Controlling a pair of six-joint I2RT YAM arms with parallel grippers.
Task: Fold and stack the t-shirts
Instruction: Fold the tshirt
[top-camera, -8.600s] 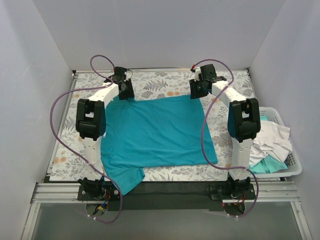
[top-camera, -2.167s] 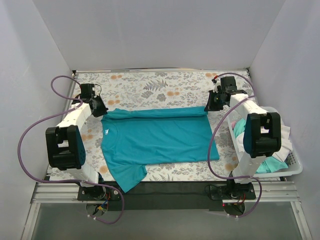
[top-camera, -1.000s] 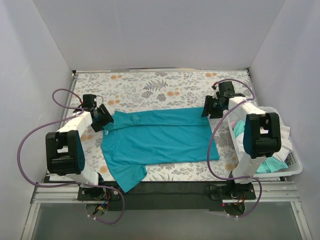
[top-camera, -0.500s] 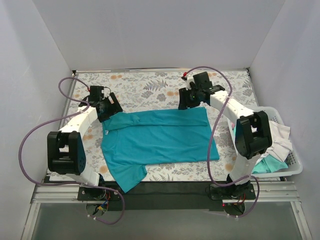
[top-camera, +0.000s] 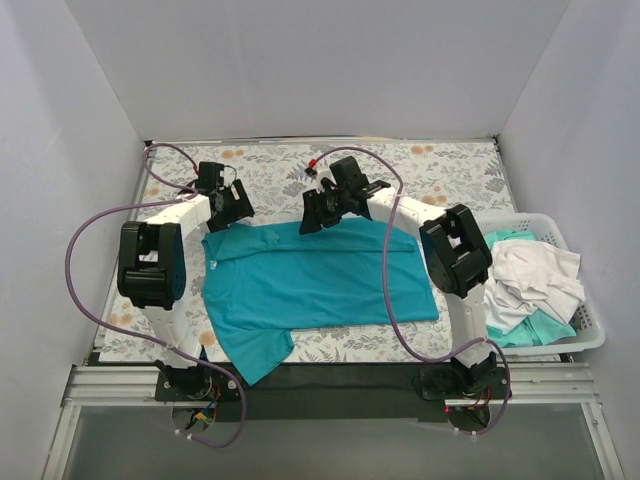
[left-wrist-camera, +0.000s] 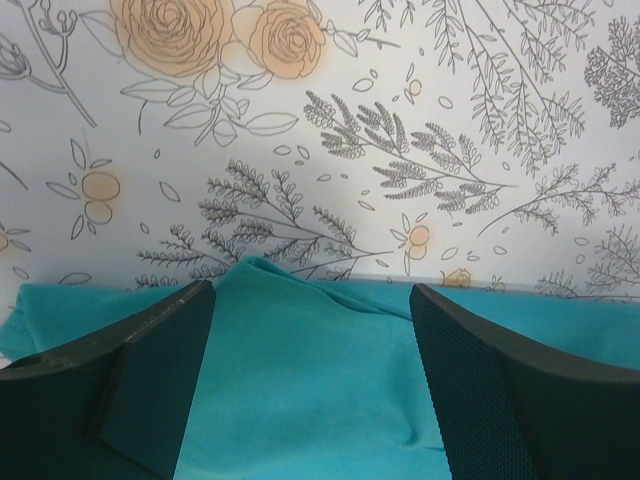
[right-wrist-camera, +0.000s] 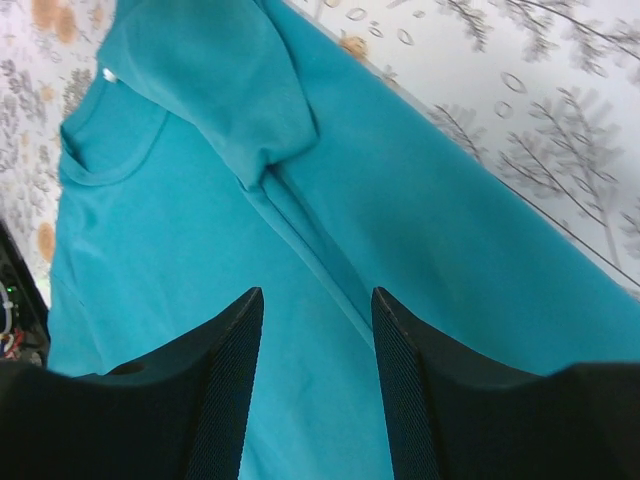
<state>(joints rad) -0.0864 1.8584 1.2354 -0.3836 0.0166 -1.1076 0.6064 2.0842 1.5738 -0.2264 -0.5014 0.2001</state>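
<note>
no legible text, neck label (right-wrist-camera: 107, 74) on teal t-shirt (top-camera: 320, 285) unreadable

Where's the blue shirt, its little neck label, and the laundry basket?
teal t-shirt (top-camera: 320, 285), top view, middle of its body.
neck label (right-wrist-camera: 105, 73), right wrist view, the white tag at the collar.
white basket (top-camera: 540, 217), top view, its far rim.

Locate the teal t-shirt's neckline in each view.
Top external: neckline at the left edge of the teal t-shirt.
Left wrist: not in it; only the t-shirt's far edge shows.
Right wrist: upper left.
Shared landmark: floral table cover, in all three.
</note>
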